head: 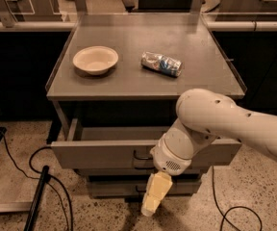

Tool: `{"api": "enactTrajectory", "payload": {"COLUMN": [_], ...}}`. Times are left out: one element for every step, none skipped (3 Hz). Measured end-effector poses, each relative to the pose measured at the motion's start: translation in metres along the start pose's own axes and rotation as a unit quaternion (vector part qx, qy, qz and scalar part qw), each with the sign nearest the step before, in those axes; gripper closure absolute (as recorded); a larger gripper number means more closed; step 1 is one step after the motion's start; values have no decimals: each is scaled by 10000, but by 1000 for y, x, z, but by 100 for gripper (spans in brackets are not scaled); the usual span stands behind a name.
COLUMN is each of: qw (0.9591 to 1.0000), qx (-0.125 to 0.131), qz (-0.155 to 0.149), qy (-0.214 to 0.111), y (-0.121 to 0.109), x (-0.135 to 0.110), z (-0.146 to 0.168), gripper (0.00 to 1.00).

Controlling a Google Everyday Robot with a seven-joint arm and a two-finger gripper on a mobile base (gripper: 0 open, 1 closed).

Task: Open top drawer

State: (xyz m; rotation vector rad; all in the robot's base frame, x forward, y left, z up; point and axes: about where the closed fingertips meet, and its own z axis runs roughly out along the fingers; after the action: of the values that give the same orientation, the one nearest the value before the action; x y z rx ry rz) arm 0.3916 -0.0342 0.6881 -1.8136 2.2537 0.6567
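The top drawer (95,153) is the wide grey one under the cabinet's top, and it stands pulled partly out, with its inside showing as a dark gap behind the front. Its small dark loop handle (141,157) is at centre front, partly covered by my white wrist. My gripper (154,197) hangs below and just in front of the handle, its yellowish tips pointing down toward the floor, holding nothing that I can see. A narrower grey drawer (110,186) sits shut below.
On the cabinet top (129,83) lie a cream bowl (95,59) and a crushed silver-blue can (161,63). Black cables (13,170) and a dark pole (36,198) are on the speckled floor at left, another cable (225,211) at right. Counters stand behind.
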Motion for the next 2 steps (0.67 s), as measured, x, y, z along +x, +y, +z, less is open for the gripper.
{"api": "enactTrajectory", "payload": {"qw": [9999,9996], "qx": [-90,-214], "qz": [-72,-144], "qy": [57,121], "y": [-10,-18], "x": [-5,-9], "z": [10,23], "gripper": [0,0]}}
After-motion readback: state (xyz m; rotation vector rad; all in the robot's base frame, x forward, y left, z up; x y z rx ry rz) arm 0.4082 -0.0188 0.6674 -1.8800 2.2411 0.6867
